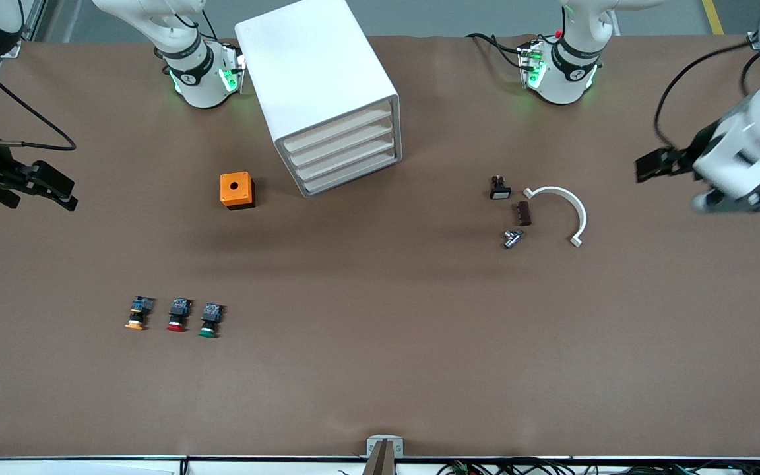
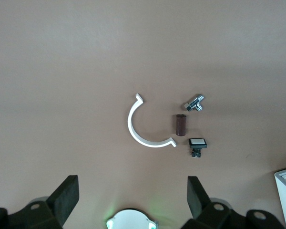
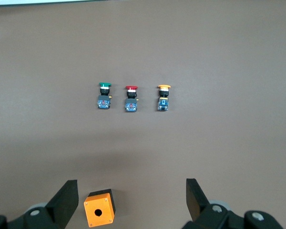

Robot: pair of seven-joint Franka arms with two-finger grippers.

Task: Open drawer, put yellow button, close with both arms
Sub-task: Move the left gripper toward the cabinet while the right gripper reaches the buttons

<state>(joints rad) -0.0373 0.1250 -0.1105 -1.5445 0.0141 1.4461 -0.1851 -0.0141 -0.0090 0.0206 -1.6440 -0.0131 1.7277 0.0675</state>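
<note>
Cabinet (image 1: 317, 92): white, boxy, on the brown table (image 1: 380, 369) between the two arm bases, four drawers stacked in its front, front turned toward the front camera and angled toward the left arm's end.
Drawer (image 1: 340, 128): uppermost of the four, pale front flush with the others, fully in.
Yellow button (image 1: 136, 313): lying on the table well nearer the front camera than the cabinet, toward the right arm's end; yellow-orange cap pointing at the front camera, black body and blue block at the rear; also in the right wrist view (image 3: 163, 98).
Red button (image 1: 178, 314): just beside the yellow one, middle of the row of three.
Green button (image 1: 210, 320): end of the row nearest the table's middle, apart from the red one.
Orange box (image 1: 237, 190): small, one round hole on top, near the cabinet's front corner, toward the right arm's end.
White curved bracket (image 1: 561, 211): half-ring, toward the left arm's end.
Small parts beside the bracket: white-faced switch (image 1: 499, 188), dark brown block (image 1: 524, 213), metal fitting (image 1: 512, 238), all apart from each other.
Left gripper (image 2: 131, 198): up in the air at the left arm's end of the table, fingers spread wide, holding nothing.
Right gripper (image 3: 131, 198): up in the air at the right arm's end of the table, fingers spread wide, holding nothing.
</note>
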